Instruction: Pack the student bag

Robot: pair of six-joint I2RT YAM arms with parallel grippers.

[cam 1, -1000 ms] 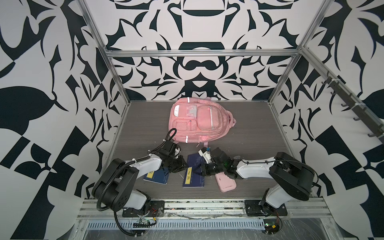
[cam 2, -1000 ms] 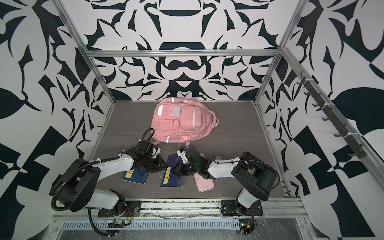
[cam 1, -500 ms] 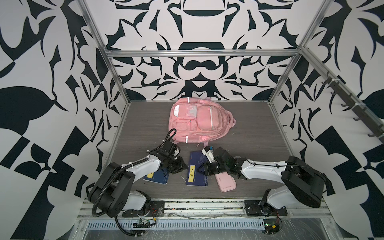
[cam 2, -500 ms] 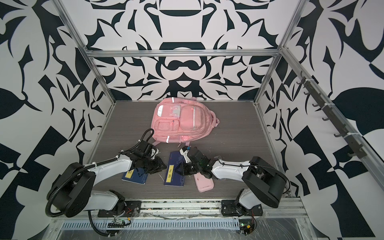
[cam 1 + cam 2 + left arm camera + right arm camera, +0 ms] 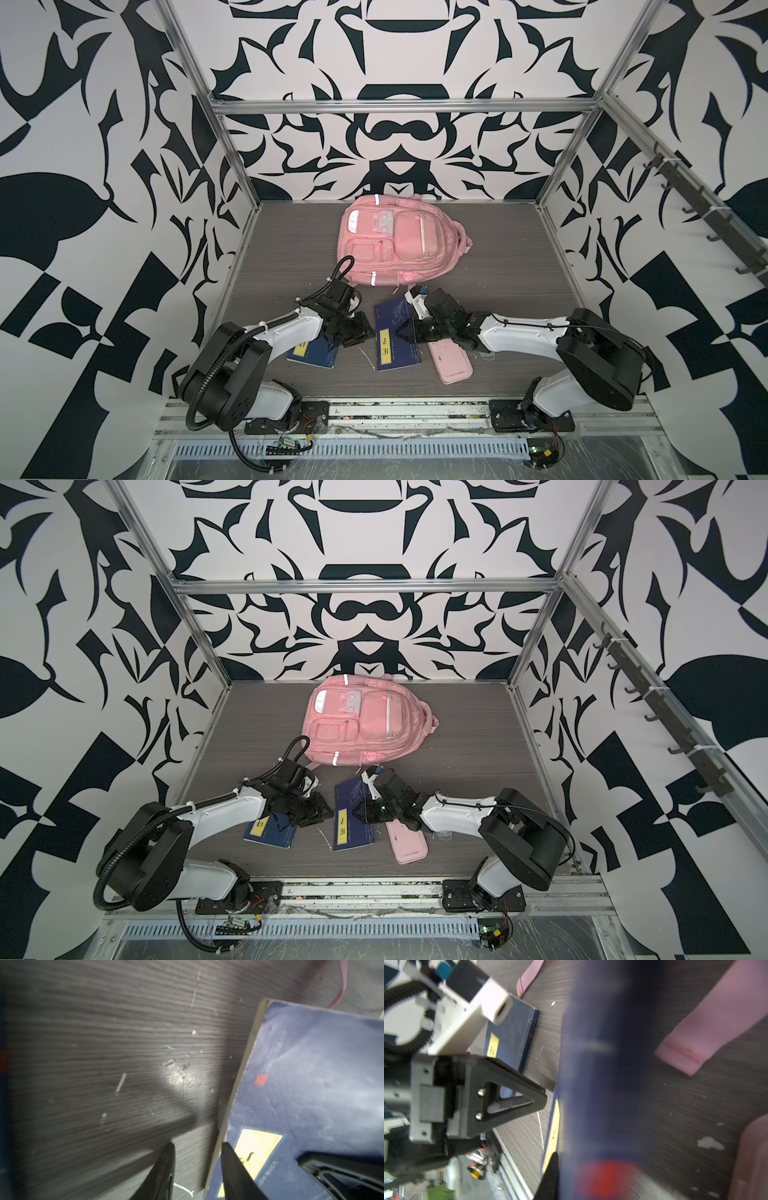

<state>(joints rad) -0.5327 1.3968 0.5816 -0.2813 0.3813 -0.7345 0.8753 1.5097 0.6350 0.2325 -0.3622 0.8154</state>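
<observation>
Swings the near end of the middle blue book (image 5: 394,353) a little to the right across the tabletop (image 5: 507,291), toward the pink pencil case (image 5: 452,363) and away from the left blue book (image 5: 314,353), leaving it more askew. Stretches the right arm (image 5: 523,336) farther forward than a second ago, forearm longer in both top views. Draws the right tool (image 5: 404,333) tighter on that book's right edge. Spreads the left tool (image 5: 197,1159) wider, fingertips now apart over bare wood at the book's left edge.
</observation>
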